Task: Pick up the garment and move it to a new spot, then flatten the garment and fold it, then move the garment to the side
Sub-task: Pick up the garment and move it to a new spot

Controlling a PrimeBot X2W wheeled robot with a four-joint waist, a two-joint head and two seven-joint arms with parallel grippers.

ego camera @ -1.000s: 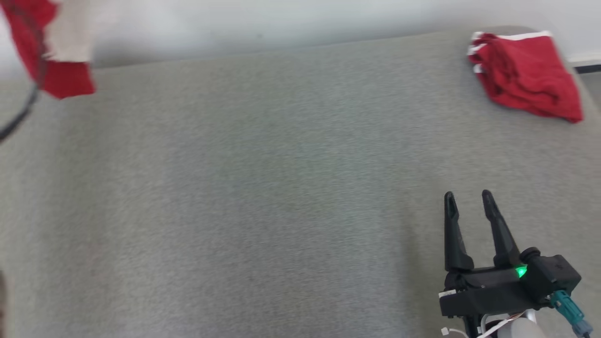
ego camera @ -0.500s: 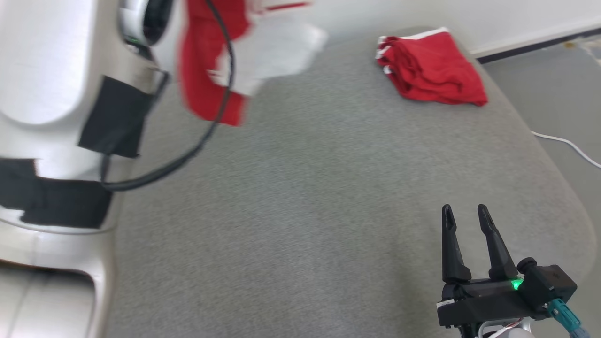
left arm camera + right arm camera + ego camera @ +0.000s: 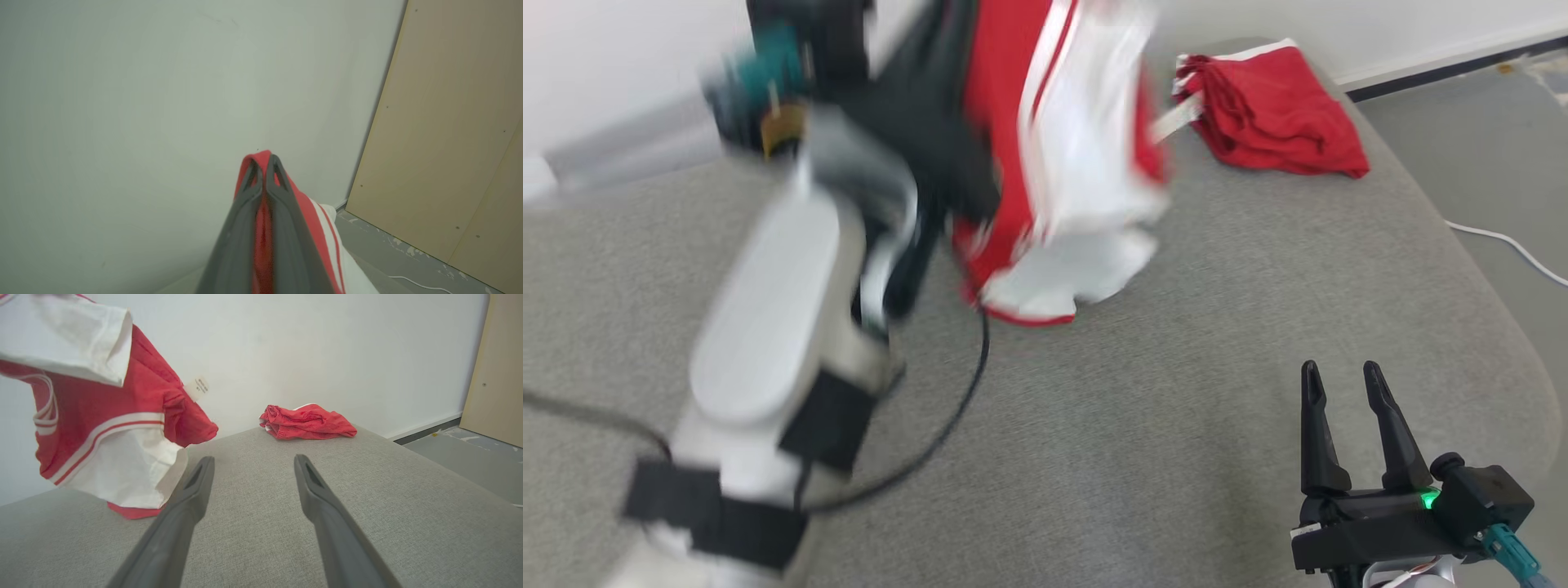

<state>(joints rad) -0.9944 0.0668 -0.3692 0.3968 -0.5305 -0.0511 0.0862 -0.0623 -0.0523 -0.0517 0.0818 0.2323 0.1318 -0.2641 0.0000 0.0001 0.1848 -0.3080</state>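
Red and white cloth, smeared by motion from our head camera: that's the garment (image 3: 1062,163), hanging in the air over the far middle of the grey padded surface (image 3: 1176,425). We cannot tell whether its lowest hem touches the padding. Our left arm (image 3: 768,327) is a blur too, its fingertips lost against the cloth. The wrist camera shows us more: the left gripper (image 3: 264,163) is pinched tight on a red fold of the garment, with the rest cut off at the bottom edge. Our right gripper (image 3: 1339,380) sits low near the right edge, fingers spread wide, nothing between them. A second red garment (image 3: 1274,114) lies bunched at the far right corner.
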